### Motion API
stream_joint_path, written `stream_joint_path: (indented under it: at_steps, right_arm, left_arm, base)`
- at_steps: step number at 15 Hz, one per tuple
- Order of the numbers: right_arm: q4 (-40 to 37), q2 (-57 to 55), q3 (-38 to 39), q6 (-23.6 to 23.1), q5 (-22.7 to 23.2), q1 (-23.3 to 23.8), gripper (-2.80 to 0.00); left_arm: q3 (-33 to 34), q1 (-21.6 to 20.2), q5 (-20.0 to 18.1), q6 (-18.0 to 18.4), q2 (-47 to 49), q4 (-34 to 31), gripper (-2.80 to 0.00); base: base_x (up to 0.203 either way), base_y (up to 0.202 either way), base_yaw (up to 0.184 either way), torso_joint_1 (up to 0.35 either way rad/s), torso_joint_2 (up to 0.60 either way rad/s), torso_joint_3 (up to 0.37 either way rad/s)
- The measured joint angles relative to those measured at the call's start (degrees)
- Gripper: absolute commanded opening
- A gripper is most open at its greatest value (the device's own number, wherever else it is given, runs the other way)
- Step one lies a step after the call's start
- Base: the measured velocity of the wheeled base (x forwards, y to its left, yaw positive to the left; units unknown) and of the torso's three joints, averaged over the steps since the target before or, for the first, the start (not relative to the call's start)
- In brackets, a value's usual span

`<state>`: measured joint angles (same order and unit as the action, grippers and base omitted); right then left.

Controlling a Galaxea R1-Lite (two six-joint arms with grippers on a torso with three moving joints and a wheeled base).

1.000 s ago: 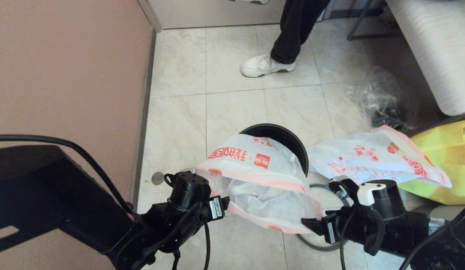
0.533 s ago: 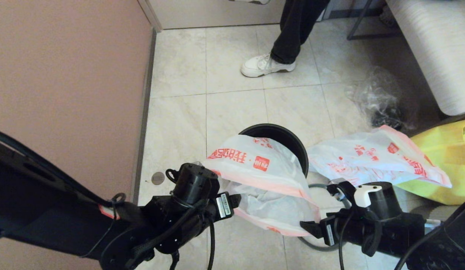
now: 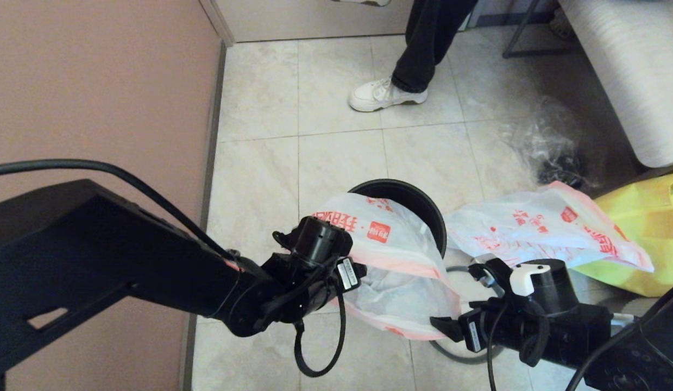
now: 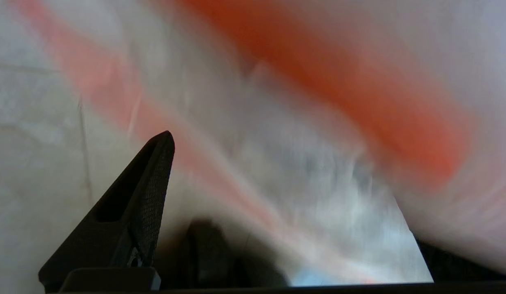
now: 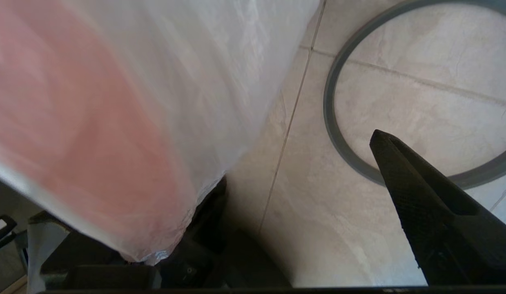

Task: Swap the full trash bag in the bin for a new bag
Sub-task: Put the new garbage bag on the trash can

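- The left gripper [image 3: 361, 271] reaches in from the lower left and presses into the near left side of the new bag [image 3: 390, 255]. In the left wrist view one black finger [image 4: 142, 196] stands bare against the plastic. The other is covered by the bag, so the fingers are spread wide with film between them and are not clamped.
- The right gripper [image 3: 442, 326] comes in low from the right, at the near right corner of the same bag. Its wrist view shows one finger [image 5: 424, 196] free above the floor. The other side is hidden under a pink-orange fold of the bag, so this gripper is also spread wide.
- A dark grey ring rim [image 5: 338, 134] lies flat on the tiled floor [image 3: 260, 163], below and just beside the right gripper and apart from the bin.
- The new bag is white with red Chinese characters and pink-orange bands. It is draped over the near edge of the bin [image 3: 420, 200] and sags toward the robot, with its mouth loosely open.
- The bin stands upright on the floor, and only its far rim and dark inside show past the bag.
- The full trash bag [image 3: 532, 228] lies on the floor to the right of the bin. It is bulging, and its contents cannot be made out.
- The far end of the full trash bag rests on a yellow fabric bag [image 3: 640, 217].
- Further back on the right is a crumpled clear plastic bag [image 3: 548, 141].
- Farthest away, a person's white shoe [image 3: 382, 93] stands on the tiles.
- A pinkish wall [image 3: 97, 108] runs along the left.
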<state>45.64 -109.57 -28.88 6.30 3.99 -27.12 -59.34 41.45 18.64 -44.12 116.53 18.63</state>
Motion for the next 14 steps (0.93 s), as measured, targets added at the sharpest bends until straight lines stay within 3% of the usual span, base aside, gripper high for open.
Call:
stream_joint_path:
  at_steps: [5,14]
  right_arm:
    - [0.0,0.1,0.0,0.0,0.0,-0.5,0.0]
    - [1.9,0.1,0.0,0.4,0.2,-0.5,0.0]
  left_arm:
    - [-7.9,-2.1,0.3,-1.9,5.2,-3.7,0.0]
    - [-13.7,-2.7,1.6,-1.9,9.9,-3.7,0.0]
  base:
    - [0.0,0.0,0.0,0.0,0.0,0.0]
    - [0.0,0.0,0.0,0.0,0.0,0.0]
